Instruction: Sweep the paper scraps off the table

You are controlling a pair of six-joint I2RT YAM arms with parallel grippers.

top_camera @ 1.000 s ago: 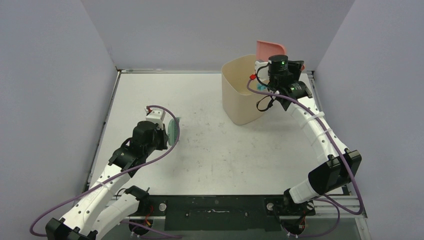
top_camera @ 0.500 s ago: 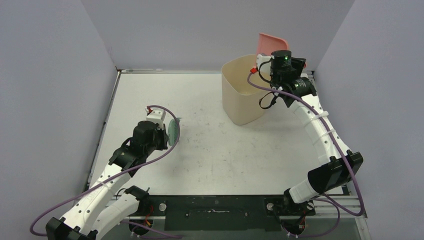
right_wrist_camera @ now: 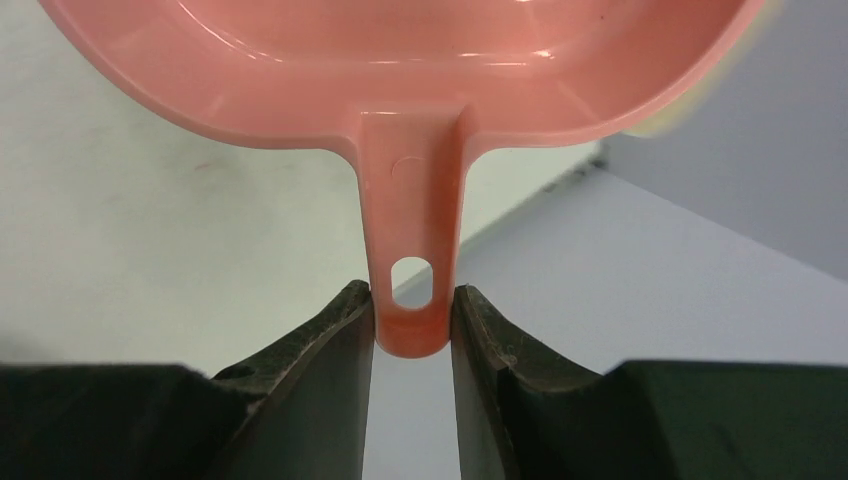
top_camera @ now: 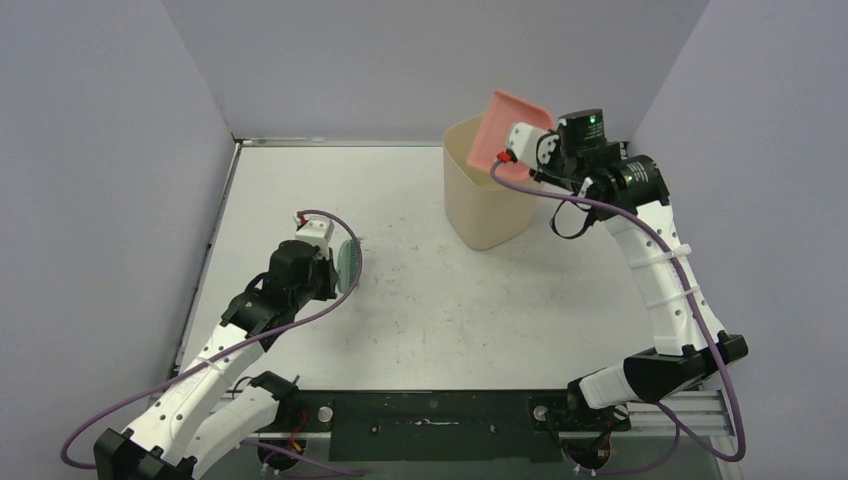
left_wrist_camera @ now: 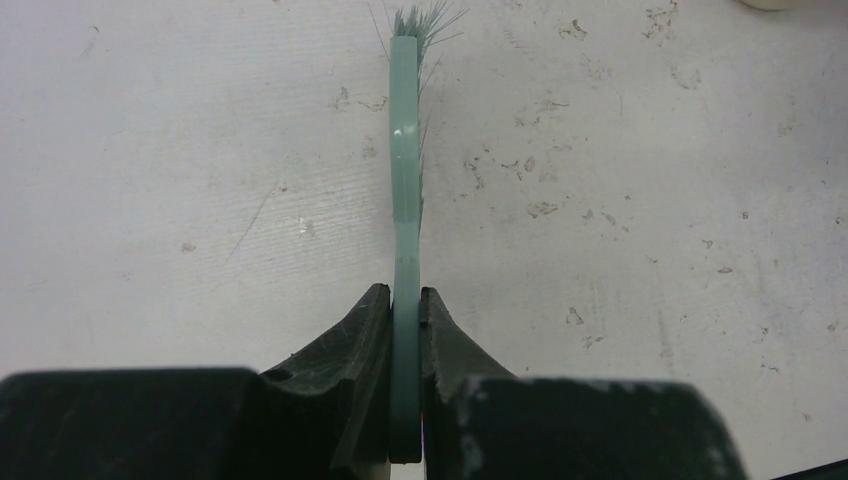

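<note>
My left gripper [left_wrist_camera: 405,305] is shut on the flat handle of the green hand brush [left_wrist_camera: 404,170], held edge-on just above the white table [top_camera: 450,300], left of centre [top_camera: 345,262]. My right gripper [right_wrist_camera: 412,300] is shut on the handle of the pink dustpan [right_wrist_camera: 400,70]. That dustpan [top_camera: 508,135] is raised and tilted over the beige bin [top_camera: 485,200] at the back right. No paper scraps show on the table or in the pan.
The beige bin stands at the back right of the table, close to the right arm [top_camera: 660,270]. Grey walls close the sides and back. Metal rails [top_camera: 215,240] edge the table. Grey scuff marks [left_wrist_camera: 540,190] dot the surface.
The right arm lowered its gripper and moved it slightly toward the front, tipping the pink dustpan from upright behind the bin to tilted over its rim. The left arm and brush stayed put.
</note>
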